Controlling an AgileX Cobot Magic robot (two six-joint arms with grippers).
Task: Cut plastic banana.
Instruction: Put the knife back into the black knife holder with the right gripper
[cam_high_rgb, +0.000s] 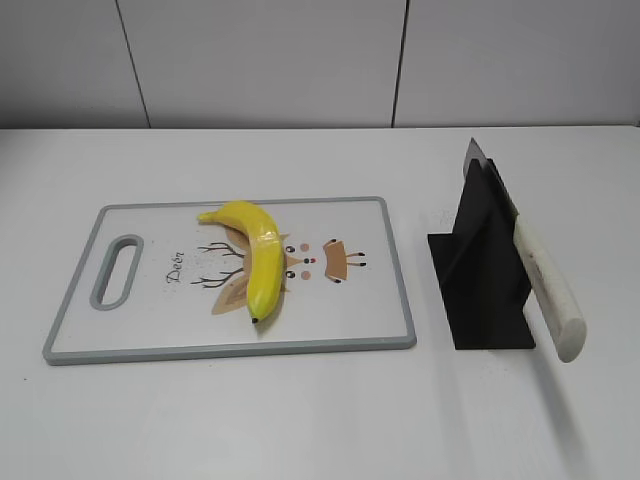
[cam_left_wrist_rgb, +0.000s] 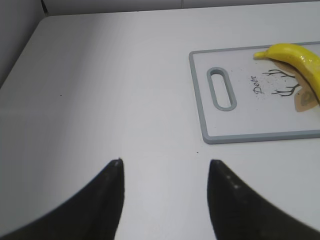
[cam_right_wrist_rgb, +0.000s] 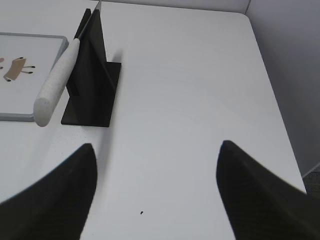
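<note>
While both grippers, left gripper (cam_left_wrist_rgb: 165, 172) and right gripper (cam_right_wrist_rgb: 156, 165), are hovering with jaws apart, the glossy yellow, black-tipped plastic banana (cam_high_rgb: 256, 258) is lying curved on the cutting board (cam_high_rgb: 150, 335).

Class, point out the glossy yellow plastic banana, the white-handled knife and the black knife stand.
Glossy yellow plastic banana (cam_high_rgb: 262, 262), exterior view, mid-body.
White-handled knife (cam_high_rgb: 548, 290), exterior view, handle.
Black knife stand (cam_right_wrist_rgb: 95, 60), right wrist view, upright panel.

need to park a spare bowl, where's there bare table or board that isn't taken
Bare table runs along the near side of the cutting board, and left of it under the open left gripper. More lies right of the black knife stand, under the open right gripper. The board's middle is crowded by the plastic banana.
</note>
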